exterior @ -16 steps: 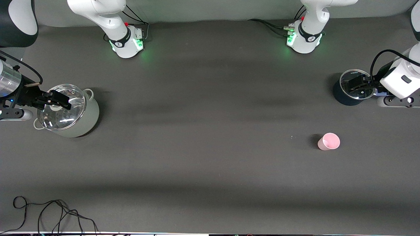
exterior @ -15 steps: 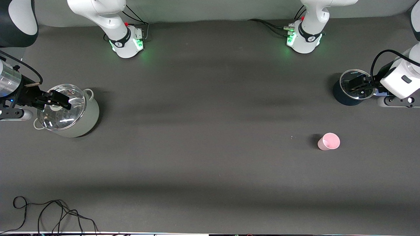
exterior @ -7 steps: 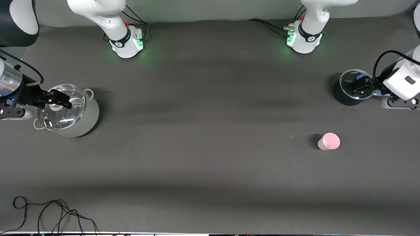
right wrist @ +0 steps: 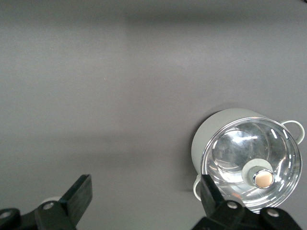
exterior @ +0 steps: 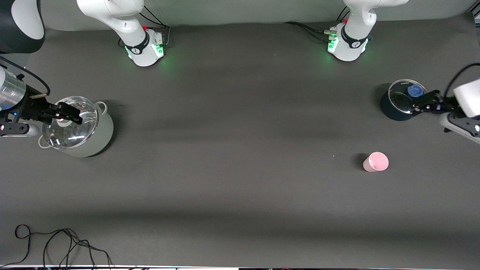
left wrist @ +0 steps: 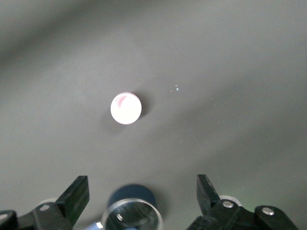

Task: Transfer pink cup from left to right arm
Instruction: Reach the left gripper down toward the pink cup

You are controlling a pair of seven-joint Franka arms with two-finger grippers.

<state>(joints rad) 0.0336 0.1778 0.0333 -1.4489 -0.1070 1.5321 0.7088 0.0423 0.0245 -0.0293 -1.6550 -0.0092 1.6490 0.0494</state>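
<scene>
The pink cup (exterior: 375, 162) stands upright on the dark table, toward the left arm's end and nearer the front camera than the dark blue pot. It also shows in the left wrist view (left wrist: 125, 108) as a small pale round rim. My left gripper (exterior: 425, 103) hangs open and empty over the edge of the dark blue pot, well apart from the cup; its own view (left wrist: 142, 189) shows wide jaws. My right gripper (exterior: 69, 114) is open and empty over the pale green pot's lid; its own view (right wrist: 144, 191) shows bare table between the jaws.
A dark blue pot (exterior: 388, 108) with a glass lid and blue knob (exterior: 415, 90) stands at the left arm's end. A pale green pot (exterior: 103, 131) with a glass lid stands at the right arm's end. Loose black cable (exterior: 56, 243) lies near the front edge.
My left arm has pulled back from over the dark blue pot toward its end of the table, uncovering the blue knob. The right arm and the cup have not moved.
</scene>
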